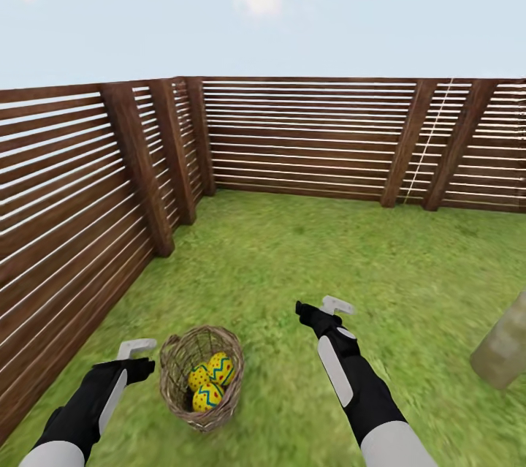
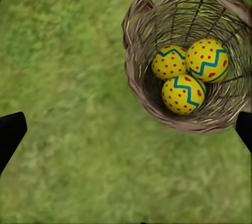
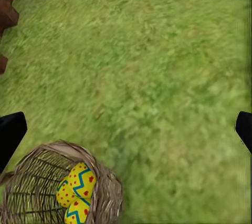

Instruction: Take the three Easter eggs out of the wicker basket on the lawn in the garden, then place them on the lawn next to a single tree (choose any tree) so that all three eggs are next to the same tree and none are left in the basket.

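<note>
The garden is closed by one dark slat fence point(image 1: 292, 138) that turns a corner, and the lawn point(image 1: 307, 262) covers all the ground inside it. One pale trunk base, probably the tree point(image 1: 504, 350), is cut by the right edge of the head view, well apart from the basket.

One wicker basket point(image 1: 201, 379) is standing upright on the grass near the fence, between the two arms. Three Easter eggs point(image 2: 190, 75) are counted inside it, touching each other — none has been taken out yet.

Two end effectors are seen. The left end effector point(image 1: 136, 354) is held just beside the basket rim, the right end effector point(image 1: 329, 306) further away over bare grass. In each wrist view the two dark fingertips are seen at opposite edges, so both are judged spread wide and nothing is held.

Several risks are judged from here. The basket is light and open-woven, so it could be pushed over or dragged if the rim is struck by a finger during the descent. The eggs are round and packed together; if one is pinched off-centre it could be squeezed out, or a neighbour could be rolled away. An egg put down on grass may also roll away from the trunk — a low release is advised.
</note>
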Controlling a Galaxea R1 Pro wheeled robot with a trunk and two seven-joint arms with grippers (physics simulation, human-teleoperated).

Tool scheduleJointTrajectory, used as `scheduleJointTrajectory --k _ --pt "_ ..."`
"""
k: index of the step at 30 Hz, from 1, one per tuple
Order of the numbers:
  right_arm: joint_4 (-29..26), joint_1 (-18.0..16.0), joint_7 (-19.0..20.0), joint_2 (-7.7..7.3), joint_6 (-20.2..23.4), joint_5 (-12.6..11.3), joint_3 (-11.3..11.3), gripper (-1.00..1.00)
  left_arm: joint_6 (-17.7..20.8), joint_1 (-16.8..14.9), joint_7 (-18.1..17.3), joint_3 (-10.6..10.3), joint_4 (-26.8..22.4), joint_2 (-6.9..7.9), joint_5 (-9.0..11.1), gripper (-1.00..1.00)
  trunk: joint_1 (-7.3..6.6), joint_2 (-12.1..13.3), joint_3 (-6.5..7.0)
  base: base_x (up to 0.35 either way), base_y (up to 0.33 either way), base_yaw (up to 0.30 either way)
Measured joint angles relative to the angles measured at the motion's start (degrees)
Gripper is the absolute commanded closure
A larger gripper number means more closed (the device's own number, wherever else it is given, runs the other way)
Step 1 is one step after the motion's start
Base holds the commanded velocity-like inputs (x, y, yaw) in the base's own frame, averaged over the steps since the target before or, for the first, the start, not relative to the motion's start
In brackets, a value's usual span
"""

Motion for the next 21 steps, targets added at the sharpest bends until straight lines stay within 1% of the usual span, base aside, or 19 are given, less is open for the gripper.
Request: scheduleJointTrajectory --k 9,16,21 --pt "-0.01 0.00 0.00 0.00 0.00 0.00 0.00 -1.00 -0.03 0.00 0.00 -0.06 0.00 -0.02 0.02 -1.00 0.02 0.00 0.00 0.022 0.020 -0.280" --pt "0.01 0.00 0.00 0.01 -0.01 0.00 0.01 -1.00 -0.01 0.00 0.00 -0.08 -0.01 -0.02 -0.02 -1.00 0.01 0.00 0.00 0.029 0.201 -0.280" --pt "0.01 0.00 0.00 0.05 -0.04 0.00 0.00 -1.00 -0.02 0.00 0.00 -0.08 0.00 -0.02 -0.03 -1.00 0.01 0.00 0.00 0.084 0.108 -0.280"
